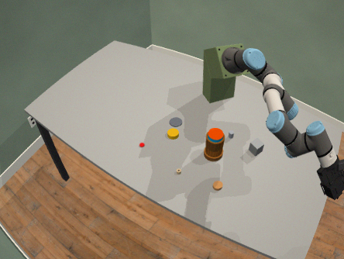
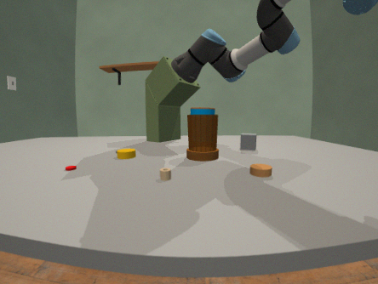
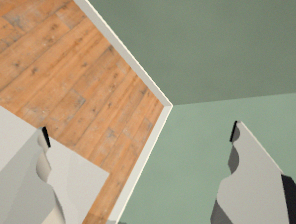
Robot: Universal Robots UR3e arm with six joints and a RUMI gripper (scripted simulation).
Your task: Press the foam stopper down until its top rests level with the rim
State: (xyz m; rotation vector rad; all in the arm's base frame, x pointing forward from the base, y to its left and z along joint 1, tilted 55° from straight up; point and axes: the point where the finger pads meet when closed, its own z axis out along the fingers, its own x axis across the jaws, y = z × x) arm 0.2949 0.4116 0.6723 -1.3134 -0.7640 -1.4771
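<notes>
Wooden floorboards edge your top view; the black claw (image 1: pixel 332 182) hangs off right, nothing pressed yet. Outside view: the blue foam stopper (image 2: pixel 203 111) stands proud of the brown ribbed jar (image 2: pixel 203 136). Wrist view: fingers spread apart, empty.

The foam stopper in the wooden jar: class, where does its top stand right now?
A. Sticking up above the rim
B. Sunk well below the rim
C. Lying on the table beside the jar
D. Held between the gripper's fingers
A: in the exterior view the blue stopper stands as a band above the rim of the upright wooden jar, while the open gripper faces the floor and wall.
</notes>
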